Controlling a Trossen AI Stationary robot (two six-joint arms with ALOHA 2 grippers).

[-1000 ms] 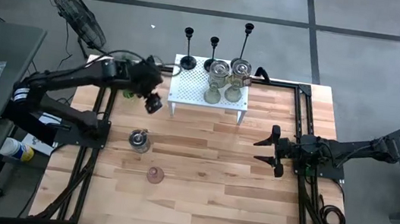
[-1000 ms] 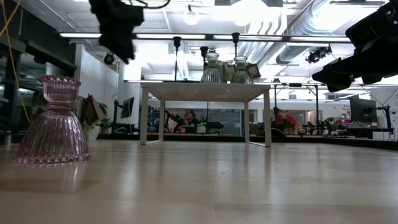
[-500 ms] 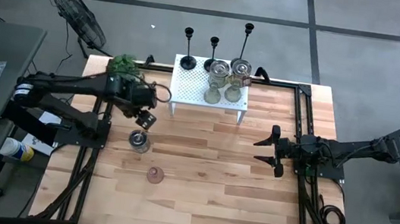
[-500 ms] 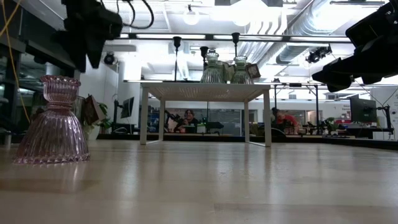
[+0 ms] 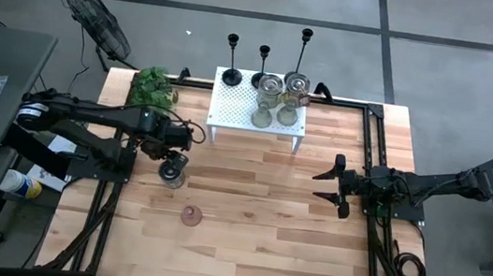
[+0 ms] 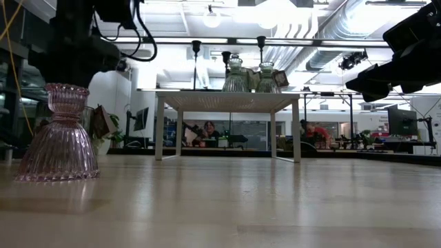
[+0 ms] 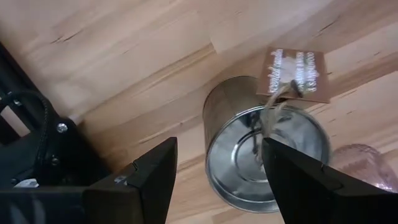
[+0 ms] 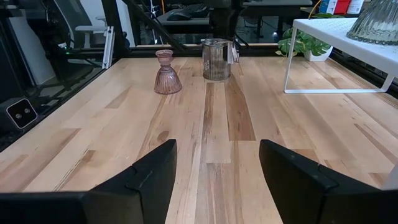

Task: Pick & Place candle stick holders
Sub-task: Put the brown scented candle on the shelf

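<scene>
A clear glass holder (image 5: pixel 171 174) with a brown paper tag (image 7: pixel 295 74) stands on its base on the wooden table, left of centre. My left gripper (image 5: pixel 172 155) is open just above it, pointing down; in the left wrist view the glass (image 7: pixel 273 162) lies between and beyond the fingers, untouched. A pinkish ribbed glass holder (image 5: pixel 191 215) stands nearer the front edge. Three tall black candlesticks (image 5: pixel 263 65) and several glass holders (image 5: pixel 279 100) stand on the white shelf (image 5: pixel 231 108). My right gripper (image 5: pixel 321 187) is open and empty at the table's right.
A small green leafy plant (image 5: pixel 152 84) sits at the far left corner. Black frame rails (image 5: pixel 112 197) run along the table's left and right sides. The white shelf's legs (image 6: pixel 160 127) stand on the far middle of the table. People sit in the room beyond the table.
My left gripper has gone from beside the shelf's left end toward the table's near edge and down, ending over the clear glass holder and uncovering the plant. The holders and my right arm have kept still.
</scene>
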